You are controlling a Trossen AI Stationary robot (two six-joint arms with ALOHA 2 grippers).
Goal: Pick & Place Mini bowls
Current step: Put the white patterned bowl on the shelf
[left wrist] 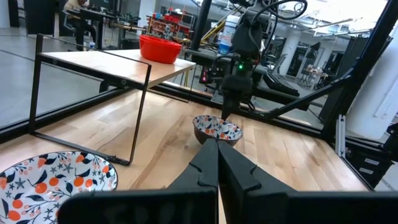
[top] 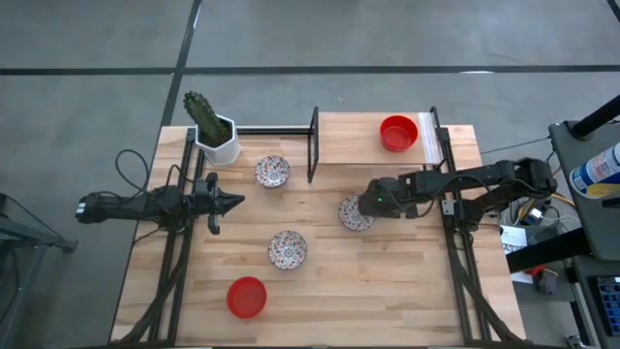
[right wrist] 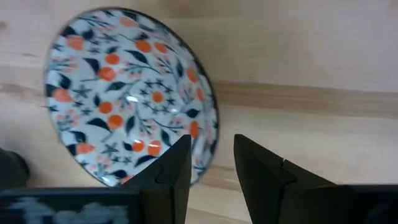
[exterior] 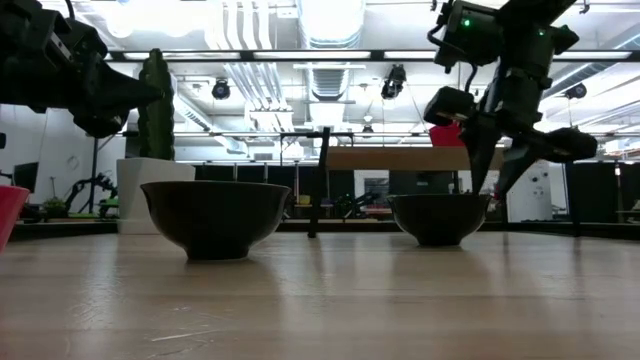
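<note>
While the right gripper [top: 365, 206] hangs directly over the rim of one floral bowl [top: 354, 213], five mini bowls show on the wooden table [top: 417, 281]. Take the black wire shelf [top: 314, 143] as the landmark. A red bowl [top: 397, 133] sits on the raised platform to its right, probably the place where bowls are meant to go. A second floral bowl [top: 273, 172] lies just left of the shelf's upright, beside a white pot with a cactus [top: 212, 131]. A third floral bowl [top: 288, 249] and another red bowl [top: 246, 297] lie well in front of the shelf, toward the table's near edge.

The right gripper's two fingers stand apart, one over the inside of the targeted bowl's rim and one outside it, so the rim falls in the gap between them. They are not yet closed on it; whether either finger touches the rim is unclear. This looks like the approach to a rim pinch.

The left gripper [top: 235, 202], left of the shelf, points across the table with fingers pressed together, holding nothing.
</note>
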